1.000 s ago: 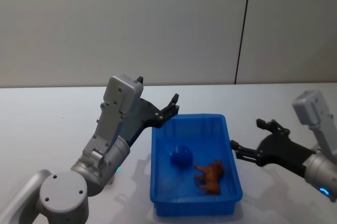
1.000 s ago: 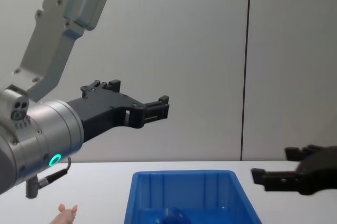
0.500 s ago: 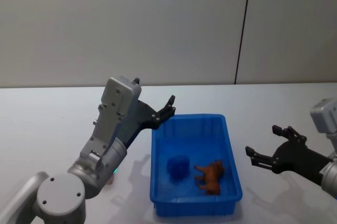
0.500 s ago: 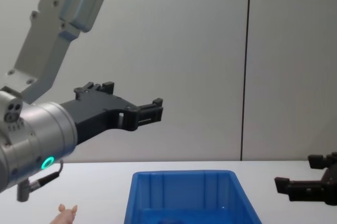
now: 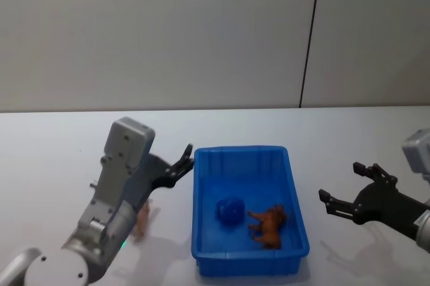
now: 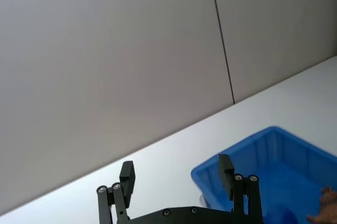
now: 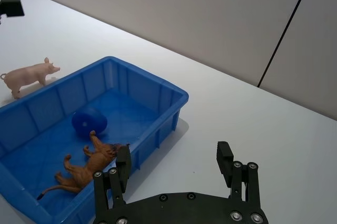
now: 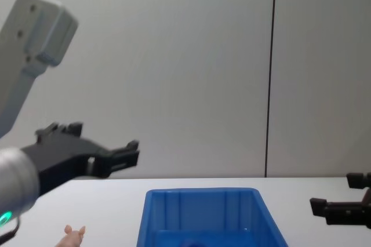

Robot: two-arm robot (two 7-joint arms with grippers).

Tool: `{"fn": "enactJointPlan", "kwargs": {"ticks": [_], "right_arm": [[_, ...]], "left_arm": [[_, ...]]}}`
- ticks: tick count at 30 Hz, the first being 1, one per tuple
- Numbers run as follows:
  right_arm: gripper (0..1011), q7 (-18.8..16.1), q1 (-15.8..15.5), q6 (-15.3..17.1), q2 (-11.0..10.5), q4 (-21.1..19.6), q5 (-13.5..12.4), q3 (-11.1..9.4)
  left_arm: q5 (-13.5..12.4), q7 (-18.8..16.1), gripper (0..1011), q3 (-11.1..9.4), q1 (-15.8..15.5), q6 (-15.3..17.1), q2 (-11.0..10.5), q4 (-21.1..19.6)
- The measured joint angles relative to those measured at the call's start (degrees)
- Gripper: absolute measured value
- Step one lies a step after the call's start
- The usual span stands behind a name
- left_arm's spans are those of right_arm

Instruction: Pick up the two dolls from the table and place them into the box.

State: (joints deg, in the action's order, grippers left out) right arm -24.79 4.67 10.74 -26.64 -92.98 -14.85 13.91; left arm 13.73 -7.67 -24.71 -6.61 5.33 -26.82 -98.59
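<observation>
The blue box [image 5: 242, 150] stands on the white table [image 5: 54, 145]. A brown doll [image 5: 269, 224] lies inside it near the front right corner, also seen in the right wrist view [image 7: 84, 169]. The pink pig doll [image 5: 142, 220] stands on the table just left of the box, partly behind my left arm; the right wrist view shows it whole [image 7: 30, 74]. My left gripper [image 5: 188, 156] hovers open and holds nothing, by the box's far left corner, above and beyond the pig. My right gripper [image 5: 339, 182] is open and holds nothing, to the right of the box.
A round blue object [image 5: 229, 210] lies inside the box beside the brown doll. A grey wall with a dark vertical seam [image 5: 309, 37] stands behind the table. Bare tabletop [image 5: 349, 131] stretches on both sides of the box.
My left gripper has dropped and pulled back to the left, off the box's rim. My right gripper has drawn away from the box to the right. The round blue object shifted slightly.
</observation>
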Motion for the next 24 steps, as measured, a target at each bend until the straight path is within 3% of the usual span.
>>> {"fn": "enactJointPlan", "kwargs": {"ticks": [11,24], "right_arm": [[1001,0.07,-0.24,-0.08,-0.24,-0.12,-0.11,-0.12],[1001,0.11,-0.33,-0.11,-0.34,-0.19,-0.16,-0.19]], "left_arm": [[3.87,-2.57,1001,1.04,4.15,1.0,-2.92,-0.75],[8.1,-0.93,1001,2.17,5.89,0.07,-3.98,2.6]]}}
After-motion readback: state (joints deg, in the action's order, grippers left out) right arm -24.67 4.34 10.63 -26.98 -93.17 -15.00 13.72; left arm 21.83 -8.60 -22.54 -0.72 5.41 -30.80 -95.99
